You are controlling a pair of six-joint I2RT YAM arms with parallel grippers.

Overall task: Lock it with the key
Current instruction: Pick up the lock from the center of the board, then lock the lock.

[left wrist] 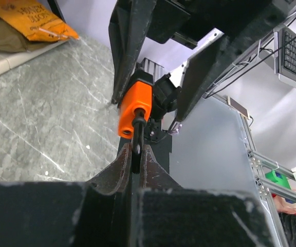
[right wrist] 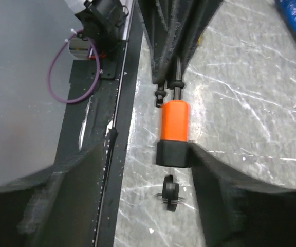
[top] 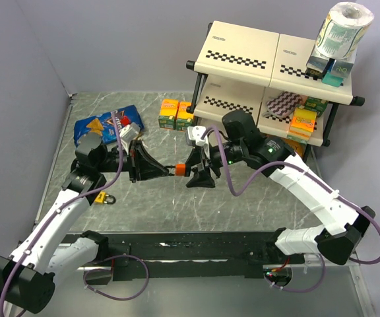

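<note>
The padlock (top: 179,170) hangs over mid-table with its long axis level, running left-right, shackle pointing left. The left gripper (left wrist: 136,154) is clenched on the shackle, and the right gripper (right wrist: 173,154) is closing on its black end. Bare table (top: 177,212) lies beneath, with the shelf (top: 243,49) well apart.

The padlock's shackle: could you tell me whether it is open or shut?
Open, it appears: in the right wrist view one leg of the shackle enters the orange padlock body, while the other ends free outside it.
</note>
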